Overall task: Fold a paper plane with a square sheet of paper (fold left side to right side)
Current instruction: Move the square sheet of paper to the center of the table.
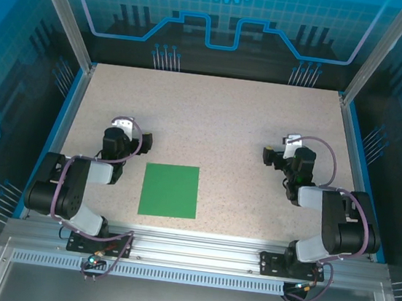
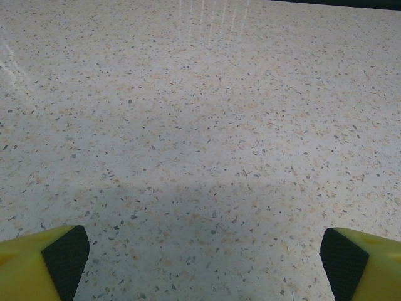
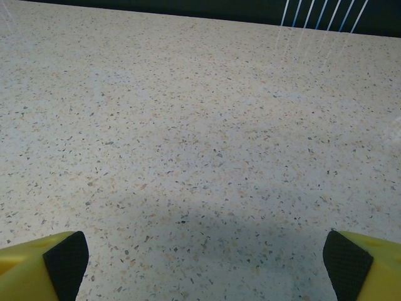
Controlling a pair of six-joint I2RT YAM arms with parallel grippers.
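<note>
While left gripper (image 2: 205,256) and right gripper (image 3: 207,262) gape empty, square sheet of paper (image 1: 170,190) lies flat on table (image 1: 241,119) between them (closer to left one); you slide under left edge, match corners before creasing.

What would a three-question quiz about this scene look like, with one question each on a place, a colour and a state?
1. Where on the table does the sheet of paper lie?
A. By the far edge
B. By the near edge, closer to the left arm
C. Inside a tool

2. What colour is it?
A. Red
B. Green
C. White

3. How are the left tool and right tool?
A. Both shut on paper
B. One open, one shut
C. Both open and empty

Answers: 1 B, it lies flat just right of that arm. 2 B, it is bright green on the speckled top. 3 C, each wrist view shows fingertips far apart over bare table.
</note>
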